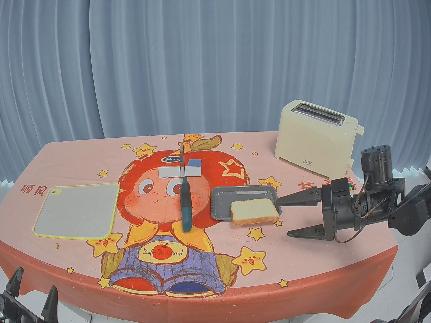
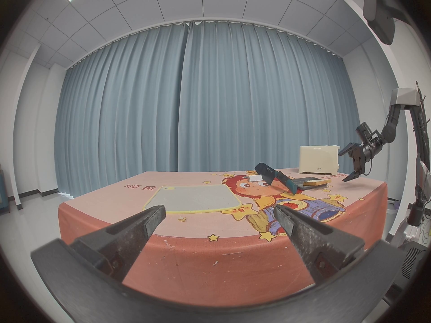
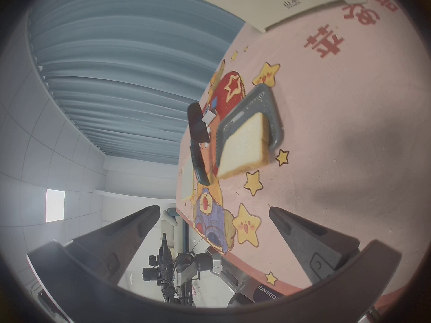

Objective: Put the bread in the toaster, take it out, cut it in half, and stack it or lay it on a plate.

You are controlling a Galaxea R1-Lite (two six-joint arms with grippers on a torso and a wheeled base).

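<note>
A slice of bread (image 1: 254, 211) lies tilted on the front right corner of a grey tray (image 1: 224, 199), overhanging its rim; it also shows as bread (image 3: 244, 145) on the tray (image 3: 274, 117). The cream toaster (image 1: 316, 137) stands at the back right, its slots empty. A teal-handled knife (image 1: 185, 198) rests on a small stand at mid table. My right gripper (image 1: 294, 215) hovers open just right of the bread, fingers pointing at it. My left gripper (image 2: 220, 223) is open, low in front of the table's left edge, holding nothing.
A grey cutting board (image 1: 77, 210) with a yellow-green rim lies at the left of the table. The cartoon tablecloth (image 1: 314, 252) drapes over the front edge. Bare cloth stretches along the front and between board and knife. A blue curtain hangs behind.
</note>
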